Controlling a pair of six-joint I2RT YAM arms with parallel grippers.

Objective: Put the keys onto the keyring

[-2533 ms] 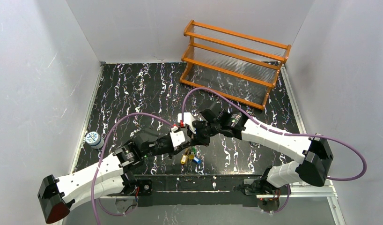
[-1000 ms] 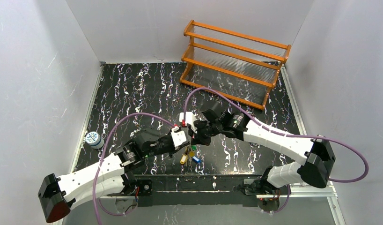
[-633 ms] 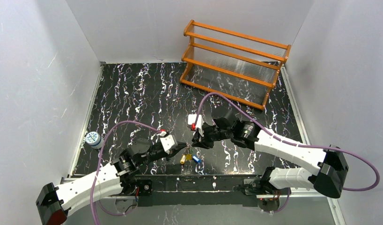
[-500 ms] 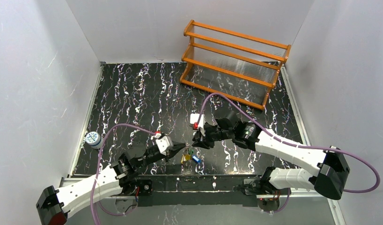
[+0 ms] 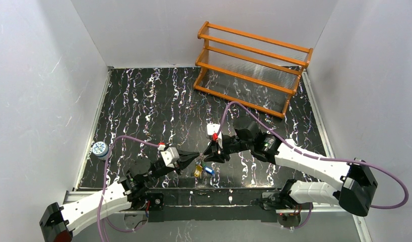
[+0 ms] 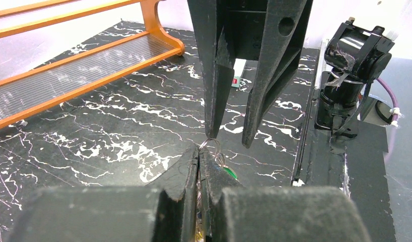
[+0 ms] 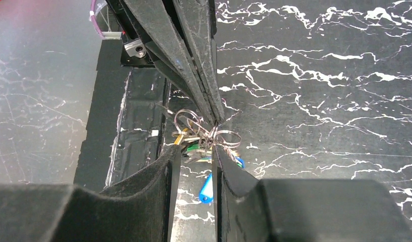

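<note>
The keys [image 5: 203,169], with yellow, green and blue heads, hang in a bunch from the silvery keyring [image 7: 190,121] just above the table near its front edge. My left gripper [image 5: 195,155] is shut on the keyring's wire [image 6: 212,146], its tips [image 6: 200,152] pinched together. My right gripper [image 5: 208,157] faces it from the right, open, with its fingers [image 6: 215,96] either side of the ring and off it. In the right wrist view that gripper [image 7: 195,151] has a blue key [image 7: 206,189] showing through its gap, a yellow key [image 7: 179,137] and a green key [image 7: 194,147].
An orange wooden rack [image 5: 252,65] stands at the back right. A small blue-white can [image 5: 99,149] sits at the table's left edge. Grey walls close in on three sides. The right arm's base [image 6: 351,75] is at the table's front right.
My right gripper has opened and let go of the ring. The left gripper rose a little but stayed about where it was; the right gripper did the same.
</note>
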